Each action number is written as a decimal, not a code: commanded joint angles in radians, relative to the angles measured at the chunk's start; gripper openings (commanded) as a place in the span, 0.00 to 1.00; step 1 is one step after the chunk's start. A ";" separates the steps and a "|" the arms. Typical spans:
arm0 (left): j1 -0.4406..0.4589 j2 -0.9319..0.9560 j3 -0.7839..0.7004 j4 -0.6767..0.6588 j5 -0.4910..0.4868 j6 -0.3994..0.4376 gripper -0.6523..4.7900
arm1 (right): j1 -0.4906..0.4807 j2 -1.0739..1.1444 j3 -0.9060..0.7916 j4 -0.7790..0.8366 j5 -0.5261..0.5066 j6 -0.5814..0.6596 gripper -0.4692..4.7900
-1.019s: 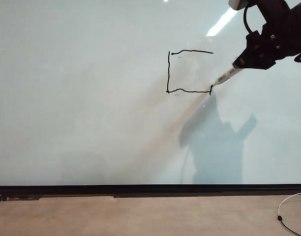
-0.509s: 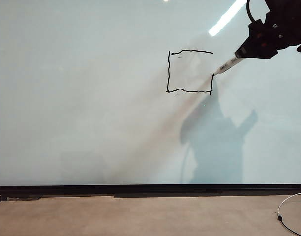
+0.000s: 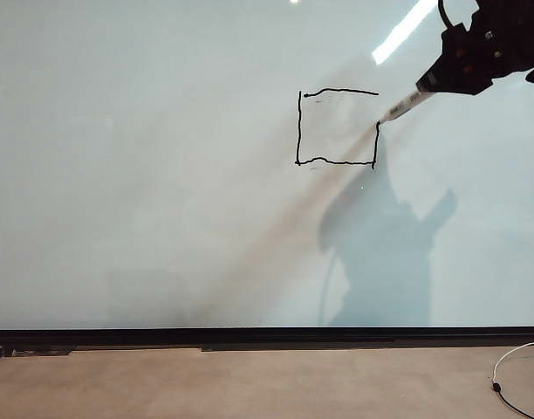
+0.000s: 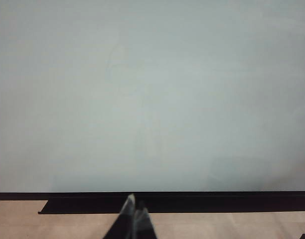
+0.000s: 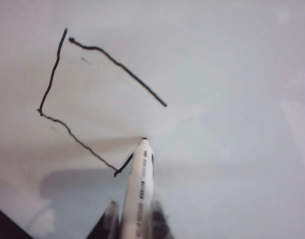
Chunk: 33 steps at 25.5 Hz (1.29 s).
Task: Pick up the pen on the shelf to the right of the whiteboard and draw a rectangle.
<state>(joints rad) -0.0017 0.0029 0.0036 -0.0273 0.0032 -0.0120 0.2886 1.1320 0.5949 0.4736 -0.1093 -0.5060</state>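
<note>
A: While the right gripper (image 3: 424, 85) sits at the upper right of the whiteboard (image 3: 162, 218), what is it clamped on?

B: Its jaws are closed on the pen (image 3: 403, 106). The right wrist view shows the barrel (image 5: 139, 191) running out between the fingers, printed lettering facing the camera.

A: Pen tip position?

B: The tip is on the board, at the upper end of the short right-hand stroke. That stroke climbs partway from the lower right corner of the rectangle (image 3: 337, 127).

A: State of the outline?

B: Left side, bottom and top lines are drawn, all wobbly. The right side is open above the tip; a gap remains up to the end of the top line. A few tiny dark specks sit near the lines.

A: Left gripper (image 4: 134, 211)?

B: Seen only in its own wrist view, low by the black frame edge (image 4: 192, 199) at the bottom of the board. Fingertips are pressed together, holding nothing.

A: Anything else?

B: A white cable (image 3: 511, 367) lies at the far right below the frame.
</note>
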 commanded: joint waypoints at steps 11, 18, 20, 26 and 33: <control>0.000 0.000 0.003 0.006 0.000 0.004 0.11 | 0.000 -0.023 0.008 0.032 0.003 0.002 0.08; 0.000 0.000 0.003 0.006 0.000 0.004 0.11 | 0.000 -0.035 0.016 0.024 0.002 0.001 0.08; 0.000 0.000 0.003 0.006 0.000 0.004 0.11 | 0.000 -0.035 0.021 0.024 0.002 0.001 0.08; 0.000 0.000 0.003 0.006 0.000 0.004 0.11 | 0.000 -0.035 0.023 0.024 0.000 0.001 0.08; 0.000 0.000 0.003 0.006 0.000 0.004 0.11 | 0.000 -0.035 0.032 0.024 0.000 0.001 0.08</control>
<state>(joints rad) -0.0017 0.0029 0.0036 -0.0273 0.0029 -0.0124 0.2886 1.1023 0.6205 0.4702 -0.1131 -0.5060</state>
